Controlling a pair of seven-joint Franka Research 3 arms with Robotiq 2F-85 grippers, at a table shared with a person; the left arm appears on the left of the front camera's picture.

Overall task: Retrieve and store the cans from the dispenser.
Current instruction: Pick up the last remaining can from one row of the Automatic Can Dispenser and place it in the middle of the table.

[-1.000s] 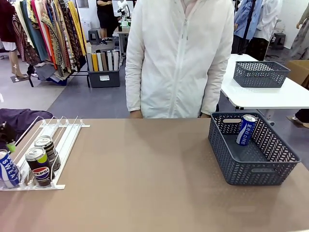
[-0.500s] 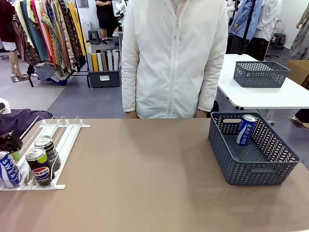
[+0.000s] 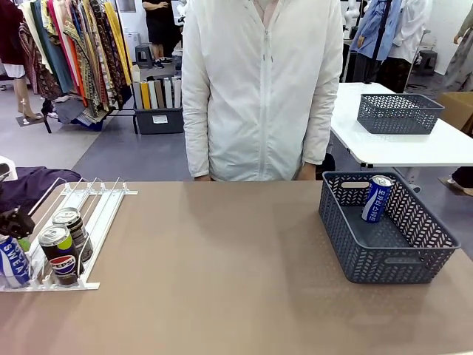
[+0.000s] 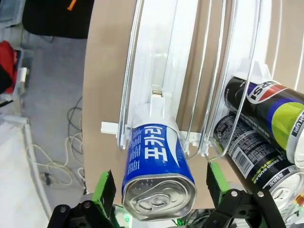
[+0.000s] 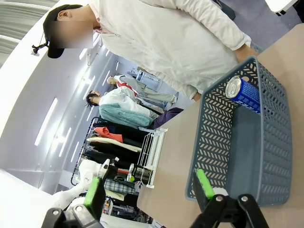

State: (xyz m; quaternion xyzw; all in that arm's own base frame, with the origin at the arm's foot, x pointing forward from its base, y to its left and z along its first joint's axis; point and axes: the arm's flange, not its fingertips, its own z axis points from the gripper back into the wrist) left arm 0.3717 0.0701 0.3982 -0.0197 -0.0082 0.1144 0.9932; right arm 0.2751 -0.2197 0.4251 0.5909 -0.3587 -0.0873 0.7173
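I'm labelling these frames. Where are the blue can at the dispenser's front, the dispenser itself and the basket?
blue can (image 4: 159, 152): left wrist view, its blue side.
dispenser (image 3: 103, 201): front view, bare upper lanes.
basket (image 3: 399, 262): front view, front wall.

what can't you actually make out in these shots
1. Front view: the blue can in the dispenser is cut off by the left edge.
2. Left wrist view: the dark cans run off the right edge, so their labels are incomplete.
3. Right wrist view: the basket wall partly hides the stored can at its lower end.
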